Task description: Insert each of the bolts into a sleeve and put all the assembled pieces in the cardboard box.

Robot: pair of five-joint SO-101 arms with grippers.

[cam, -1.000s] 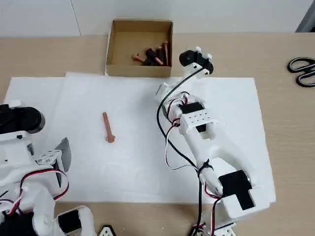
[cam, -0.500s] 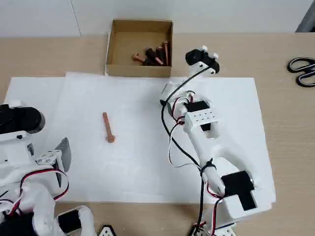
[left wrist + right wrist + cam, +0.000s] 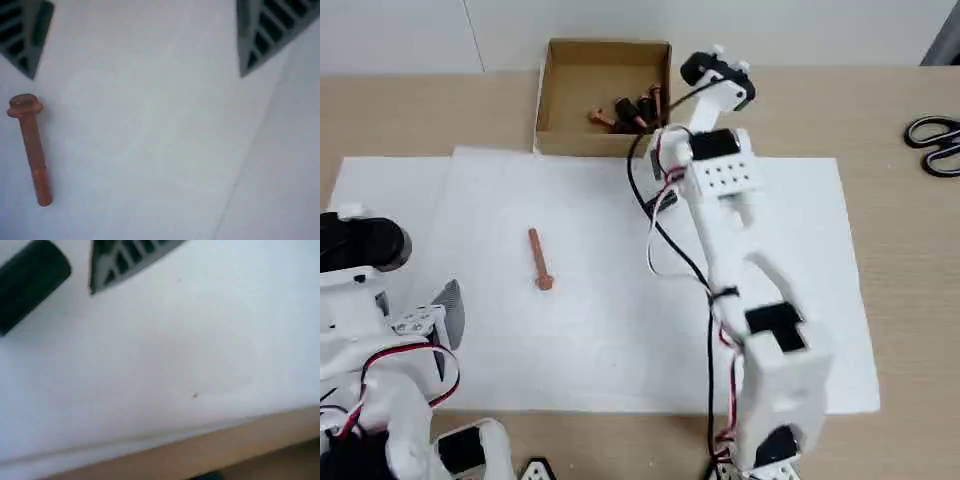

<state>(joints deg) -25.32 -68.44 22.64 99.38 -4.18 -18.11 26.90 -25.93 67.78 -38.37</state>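
reddish flanged bolt (image 3: 31, 145) flat on white sheet (image 3: 165, 165), left hand (image 3: 137, 74) wide open, empty

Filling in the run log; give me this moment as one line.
bolt: loose on white sheet | cardboard box: holds assembled pieces | left gripper: open, near bolt | right arm: beside box

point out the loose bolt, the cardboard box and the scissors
loose bolt (image 3: 538, 257): high view, middle of its shank
cardboard box (image 3: 585, 143): high view, outer face of its near wall
scissors (image 3: 938, 145): high view, on the black handles
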